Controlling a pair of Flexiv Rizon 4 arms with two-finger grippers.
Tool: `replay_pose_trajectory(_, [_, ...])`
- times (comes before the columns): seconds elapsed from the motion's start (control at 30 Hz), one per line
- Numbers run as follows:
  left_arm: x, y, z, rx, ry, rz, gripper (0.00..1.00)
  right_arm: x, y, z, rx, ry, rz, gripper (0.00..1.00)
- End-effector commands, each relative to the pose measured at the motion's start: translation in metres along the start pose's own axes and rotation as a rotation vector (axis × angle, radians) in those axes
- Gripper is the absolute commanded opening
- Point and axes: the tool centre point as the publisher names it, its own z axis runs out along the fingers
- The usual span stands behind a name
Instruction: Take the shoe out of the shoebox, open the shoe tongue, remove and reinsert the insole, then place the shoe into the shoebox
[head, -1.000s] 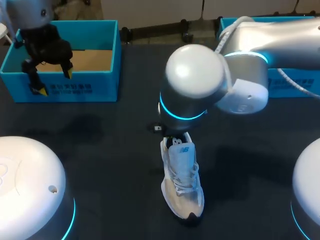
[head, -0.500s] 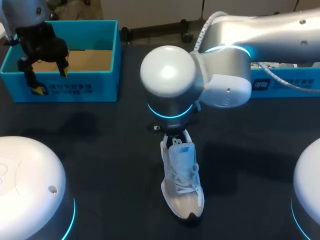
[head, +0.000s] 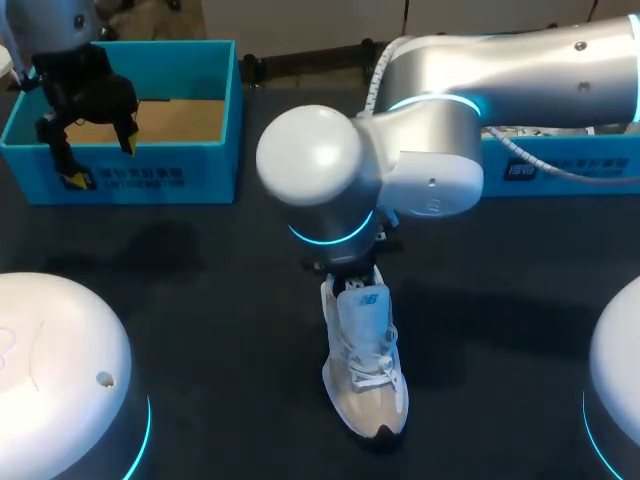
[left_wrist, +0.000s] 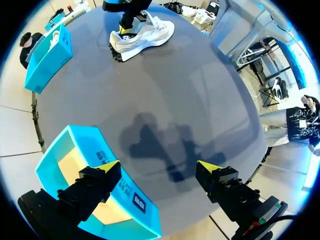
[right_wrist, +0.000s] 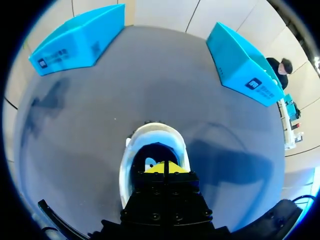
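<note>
A white shoe (head: 365, 360) (left_wrist: 142, 35) lies on the dark table with its toe toward the near edge; it also shows far ahead of the left gripper and under the right wrist camera (right_wrist: 150, 145). My right gripper (head: 350, 275) points down into the shoe's heel opening. Its yellow tips (right_wrist: 164, 167) are pressed together, shut; whether they pinch anything inside is hidden. My left gripper (head: 100, 162) hangs open over the front wall of the blue shoebox (head: 130, 180). Its fingers (left_wrist: 160, 167) stand wide apart with nothing between them, one finger above the shoebox (left_wrist: 100, 200).
A second blue box (head: 560, 165) stands at the back right, partly behind my right arm. Both boxes appear ahead of the right gripper: the left one (right_wrist: 80, 37) and the right one (right_wrist: 242, 62). Two white arm bases occupy the near corners.
My right arm's wrist and elbow have swung to the left above the shoe, while its gripper has stayed at the heel opening. The left gripper shifted slightly back and left, then held still.
</note>
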Motion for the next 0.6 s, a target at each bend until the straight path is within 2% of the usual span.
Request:
replay_pose_trajectory(0.03, [0.000,0.001,0.000,-0.001,0.000,0.001,1.00,0.012,-0.004,0.010,0.001,-0.134,0.017,0.00])
replay_pose_trajectory(0.17, [0.000,0.001,0.000,-0.001,0.000,0.001,1.00,0.012,-0.006,0.022,0.019,-0.204,0.008,0.00])
replay_pose_trajectory(0.33, [0.000,0.001,0.000,-0.001,0.000,0.001,1.00,0.015,-0.008,0.032,0.037,-0.211,-0.001,0.00])
replay_pose_trajectory(0.6, [0.000,0.001,0.000,-0.001,0.000,0.001,1.00,0.008,-0.009,0.015,-0.009,-0.256,0.003,0.00])
